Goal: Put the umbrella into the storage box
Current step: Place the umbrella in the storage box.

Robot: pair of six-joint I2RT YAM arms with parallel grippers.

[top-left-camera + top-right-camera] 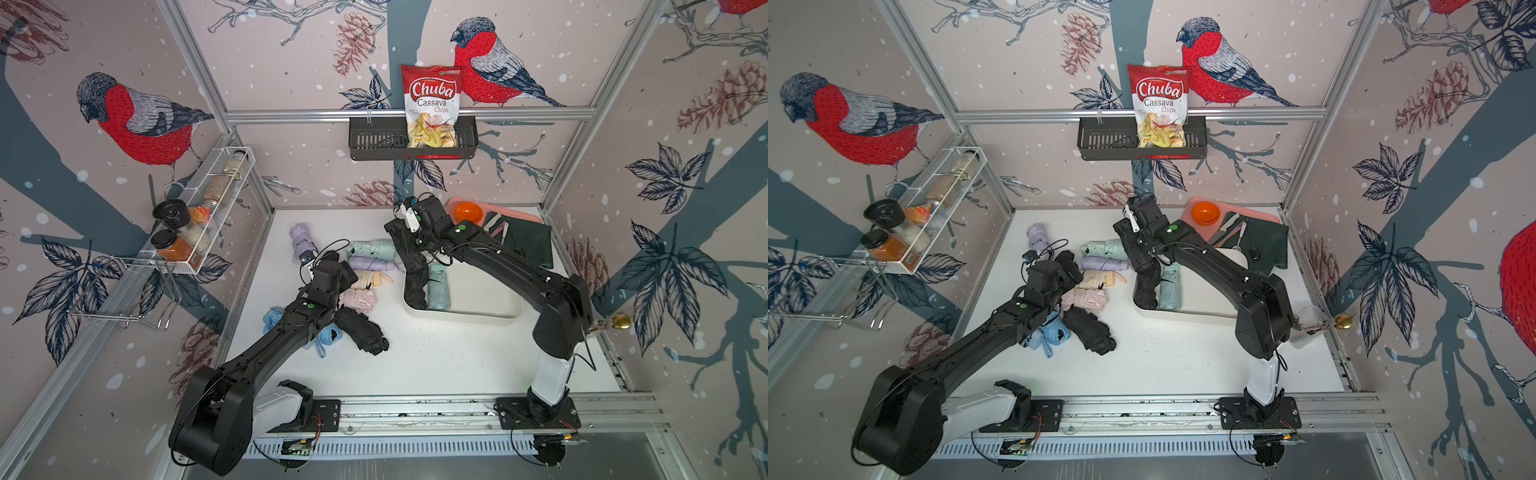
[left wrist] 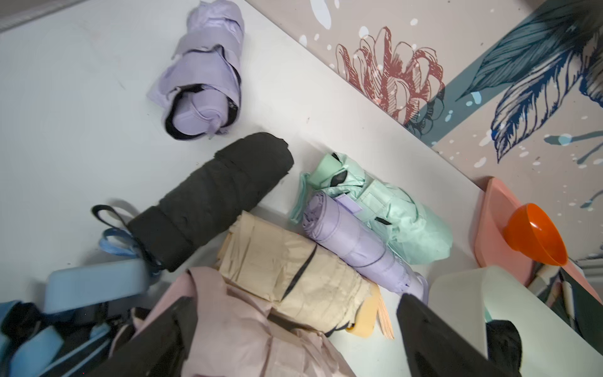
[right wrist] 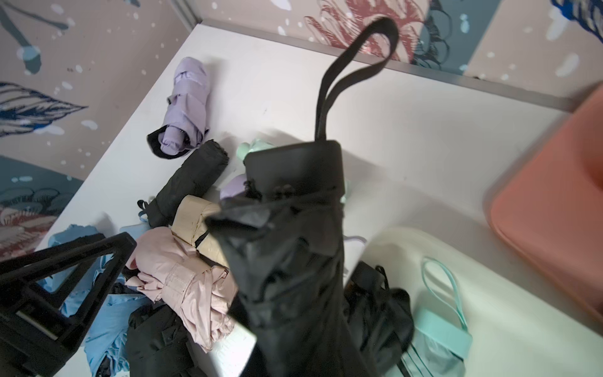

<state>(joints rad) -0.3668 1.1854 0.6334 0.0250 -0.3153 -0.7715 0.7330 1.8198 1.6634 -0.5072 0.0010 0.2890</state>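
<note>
We note the right gripper [image 1: 410, 261]: its fingers are hidden behind the black umbrella [image 3: 290, 261] in the wrist view, and we read them as pinched narrow on it. The umbrella sticks out tilted ahead of the camera, handle end and strap loop farthest away, up over the left end of the storage box [image 1: 486, 291]. The box sits on the table [image 1: 436, 365], right of the loose pile. Inside it a pale teal umbrella [image 1: 439, 286] lies against a black bundle [image 3: 378, 306]. The left gripper [image 2: 295, 298] is spread fully wide with nothing between its fingers, hanging above the beige umbrella [image 2: 293, 261] and pink umbrella [image 2: 235, 336].
</note>
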